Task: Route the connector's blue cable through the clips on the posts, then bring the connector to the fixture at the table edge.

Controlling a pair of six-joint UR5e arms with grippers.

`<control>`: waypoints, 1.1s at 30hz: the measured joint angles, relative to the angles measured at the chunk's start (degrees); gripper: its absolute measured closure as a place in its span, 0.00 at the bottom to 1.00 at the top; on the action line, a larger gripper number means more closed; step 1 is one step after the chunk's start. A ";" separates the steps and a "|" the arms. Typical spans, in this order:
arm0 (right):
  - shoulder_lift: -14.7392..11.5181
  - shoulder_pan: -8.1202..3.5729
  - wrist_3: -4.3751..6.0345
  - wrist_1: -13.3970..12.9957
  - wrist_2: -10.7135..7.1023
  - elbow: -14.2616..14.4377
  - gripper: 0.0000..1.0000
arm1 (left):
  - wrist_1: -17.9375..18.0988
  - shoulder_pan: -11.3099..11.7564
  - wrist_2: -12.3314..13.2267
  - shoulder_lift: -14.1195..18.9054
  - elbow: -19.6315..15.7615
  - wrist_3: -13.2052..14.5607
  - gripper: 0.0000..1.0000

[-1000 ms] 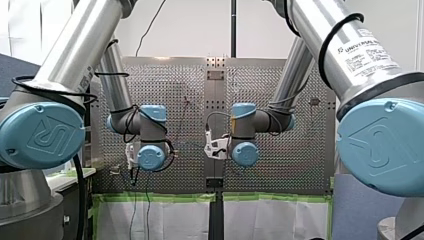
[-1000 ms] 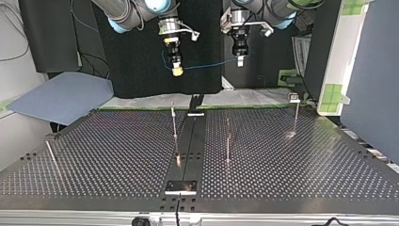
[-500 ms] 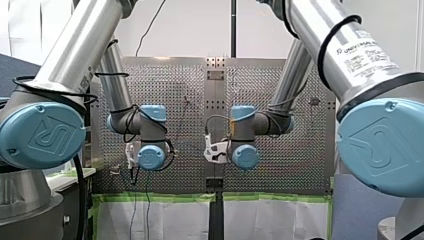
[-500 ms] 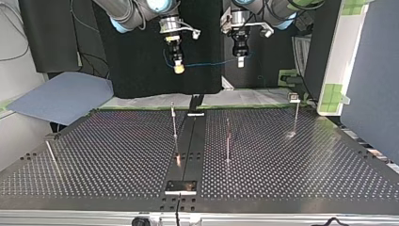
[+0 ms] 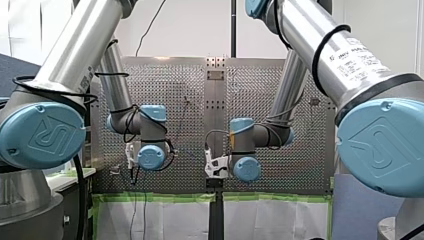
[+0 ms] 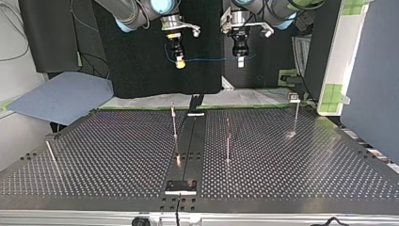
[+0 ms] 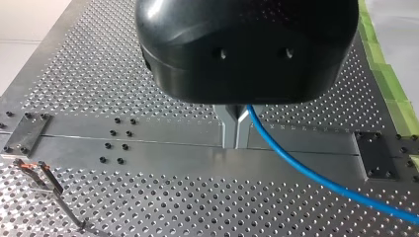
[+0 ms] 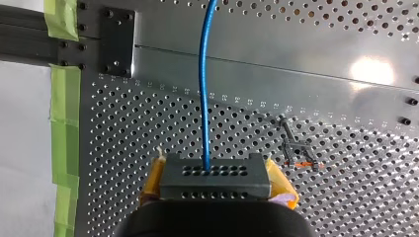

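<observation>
Only the right wrist view shows right gripper (image 8: 217, 190) clamping connector (image 8: 215, 173); left wrist view shows left gripper (image 7: 235, 132) pinching blue cable (image 7: 306, 170) away from connector.

Cable (image 6: 211, 60) above posts (image 6: 174, 122) on table (image 6: 94, 155)

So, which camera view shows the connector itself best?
The right wrist view: the connector sits close between the yellow pads of my right gripper, blue cable leaving it. Top view: tiny. Front view: hidden. Left wrist view: only the cable.
</observation>
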 joint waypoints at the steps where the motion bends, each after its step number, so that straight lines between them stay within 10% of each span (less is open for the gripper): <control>1: 0.00 0.00 0.00 0.00 0.00 -0.01 1.00 | 0.00 0.00 0.00 0.00 0.00 0.00 1.00; 18: 0.03 0.00 0.00 0.00 0.00 0.00 1.00 | 2.01 -6.97 -5.77 -7.37 4.59 -0.70 1.00; 33: 0.11 0.62 0.77 0.78 0.02 -0.77 1.00 | 1.32 -7.41 -5.66 -12.92 4.87 -0.88 1.00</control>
